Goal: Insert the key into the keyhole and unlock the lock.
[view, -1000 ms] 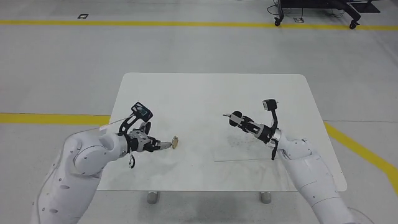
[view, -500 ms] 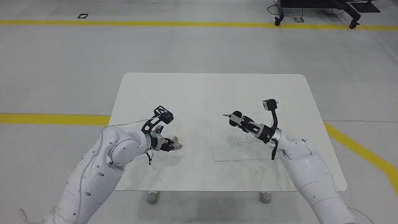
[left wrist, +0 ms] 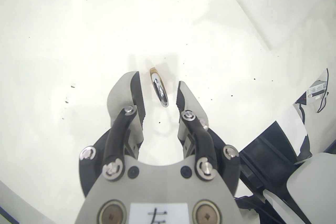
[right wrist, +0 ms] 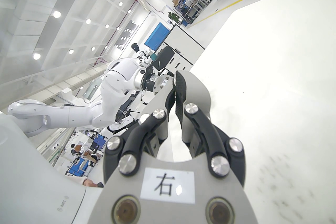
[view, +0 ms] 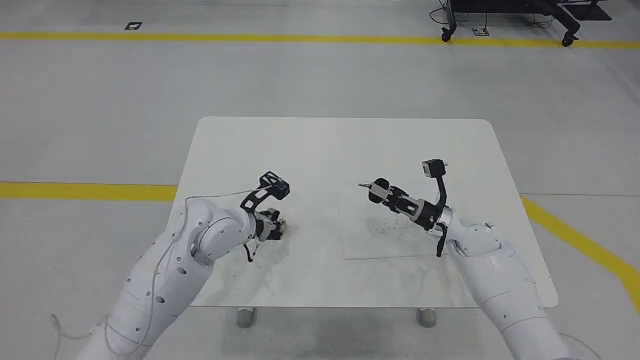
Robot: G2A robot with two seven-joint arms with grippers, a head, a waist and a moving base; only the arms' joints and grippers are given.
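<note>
Left wrist view: our left gripper [left wrist: 158, 86] just slid in, released jaws now straddling the small brass-and-chrome padlock [left wrist: 159, 91], so we'd clamp next; right gripper [right wrist: 175, 83] stays clenched.

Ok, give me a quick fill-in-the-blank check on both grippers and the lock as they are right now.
1. The left gripper is ____, with one finger on either side of the lock.
2. The lock lies on the table and touches ____ of the left gripper's pads.
3. The right gripper is ____, held well away from the lock.

Missing words: open; neither; shut
</note>
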